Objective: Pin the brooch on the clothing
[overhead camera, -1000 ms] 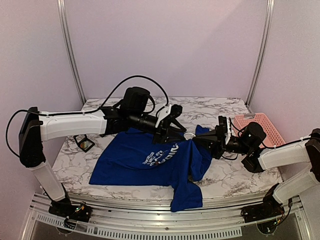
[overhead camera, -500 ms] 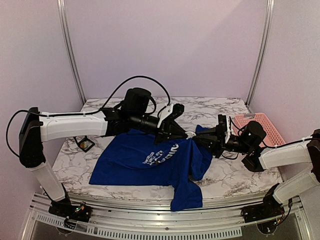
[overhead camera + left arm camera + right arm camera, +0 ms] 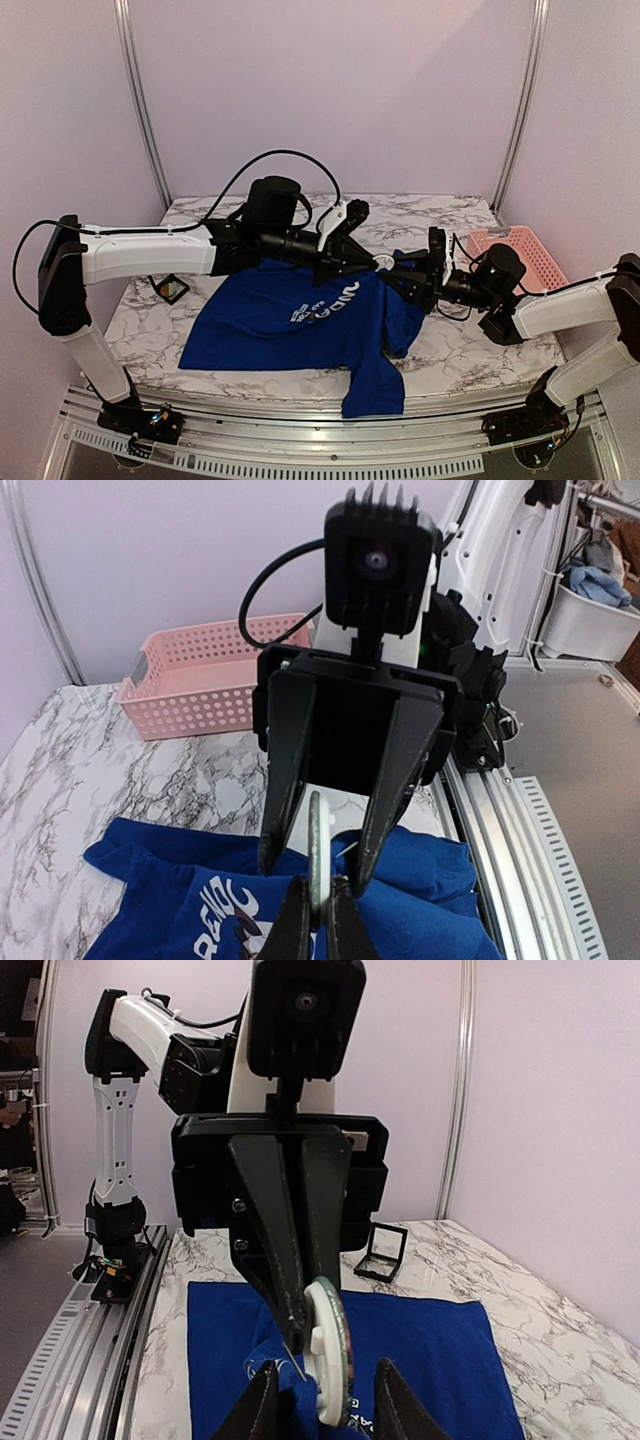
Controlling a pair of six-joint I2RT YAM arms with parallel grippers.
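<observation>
Observation at the centre-right of the white marble-patterned table (image 3: 455, 350), where both arms meet.

Left gripper (image 3: 298, 1332): the jaws are pressed together on the rim of the small round brooch (image 3: 328, 1345), which has a white backing and a dark greenish-gold edge. The left wrist view shows the disc edge-on, upright, pinched at its lower edge.

Right gripper (image 3: 314, 873): the jaws stand parted, one finger on each side of the disc and neither seen touching it. The right wrist view confirms a gap on both sides.

The brooch hangs just above a raised fold of the royal-blue short-sleeved T-shirt (image 3: 270, 325). This garment lies spread on the table with white lettering showing on the chest, and one part hangs over the near table edge. A thin pin projects from the backing toward the fabric (whether it enters the cloth cannot be told). In the overhead view the ornament appears only as a small pale ring between the two grippers, above the bunched right portion of the shirt.

Other items noted: a pink perforated plastic basket (image 3: 525, 255) at the far right of the table, and a small black square box (image 3: 170, 288) near the left edge, well apart from the garment's print.
</observation>
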